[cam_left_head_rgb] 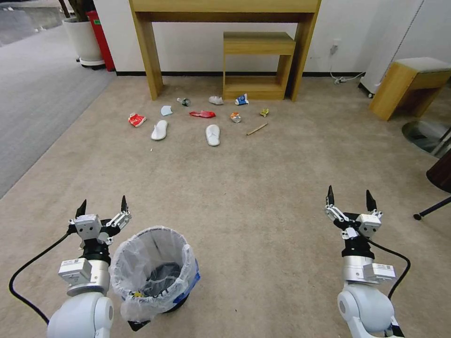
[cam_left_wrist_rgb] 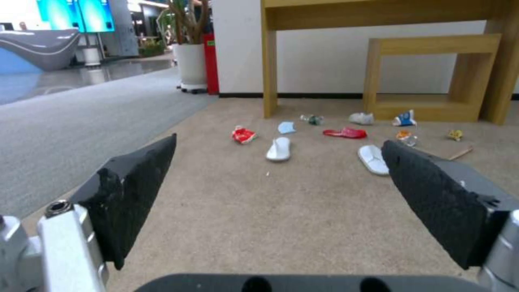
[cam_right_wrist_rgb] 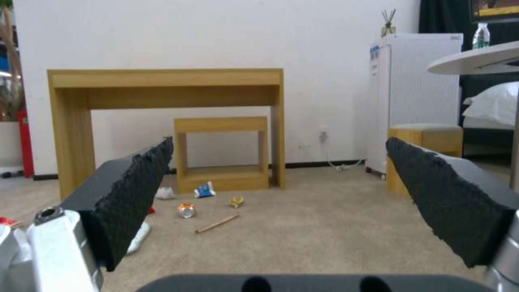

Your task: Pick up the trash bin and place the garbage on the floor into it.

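A light, bag-lined trash bin [cam_left_head_rgb: 152,272] is seen beside the left pincer [cam_left_head_rgb: 102,206]; both it and the right pincer [cam_left_head_rgb: 350,197] are held open, empty. Its stiff rim is judged the best hold.

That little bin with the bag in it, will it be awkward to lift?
Probably light: the bin looks nearly empty. Its thin bag would likely crumple and slip if pinched alone. It may tip if nudged by the left gripper beside it.

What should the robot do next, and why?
Probably move the open left pincer onto the rim of the trash bin beside it. The bin stands ungripped on the floor, and the garbage lies farther ahead. The right pincer hovers open and empty.
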You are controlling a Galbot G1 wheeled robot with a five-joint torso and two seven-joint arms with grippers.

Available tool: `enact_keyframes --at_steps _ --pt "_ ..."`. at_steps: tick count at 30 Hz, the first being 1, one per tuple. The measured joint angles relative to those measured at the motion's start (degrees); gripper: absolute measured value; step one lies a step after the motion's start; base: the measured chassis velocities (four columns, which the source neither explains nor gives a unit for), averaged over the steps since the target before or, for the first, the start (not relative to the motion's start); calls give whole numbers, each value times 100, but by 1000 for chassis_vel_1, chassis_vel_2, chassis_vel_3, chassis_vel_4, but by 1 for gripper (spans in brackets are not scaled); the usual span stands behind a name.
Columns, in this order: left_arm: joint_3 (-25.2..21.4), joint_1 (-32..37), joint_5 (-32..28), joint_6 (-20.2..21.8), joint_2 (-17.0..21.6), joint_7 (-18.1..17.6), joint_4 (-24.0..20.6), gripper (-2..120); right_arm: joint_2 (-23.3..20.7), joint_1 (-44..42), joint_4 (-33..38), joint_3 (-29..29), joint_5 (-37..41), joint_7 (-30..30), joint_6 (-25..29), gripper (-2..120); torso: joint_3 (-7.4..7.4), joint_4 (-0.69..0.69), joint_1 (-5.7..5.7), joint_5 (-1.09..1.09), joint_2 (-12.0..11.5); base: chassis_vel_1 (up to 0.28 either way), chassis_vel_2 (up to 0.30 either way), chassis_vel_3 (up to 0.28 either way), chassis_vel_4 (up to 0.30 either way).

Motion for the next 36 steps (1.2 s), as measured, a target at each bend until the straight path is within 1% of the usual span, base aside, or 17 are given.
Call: enact_keyframes --at_steps 6,17,27,36 --pt "12 33 -20 35 -12 -14 -83 100 -4 -27 35 17 -5 2 -1 100 0 0 0 0 0 0 0 0 0" --pt "0 36 -69 94 7 -49 -91 100 -26 -23 78 23 -55 41 -101 100 0 0 0 0 0 0 0 0 0" --pt "4 171 -87 184 61 -84 -239 100 -92 -8 18 3 -34 37 -92 100 0 0 0 1 0 0 0 0 0" --pt "86 356 -44 522 95 -295 -395 100 -181 -8 0 25 45 62 -108 100 0 0 0 0 0 0 0 0 0"
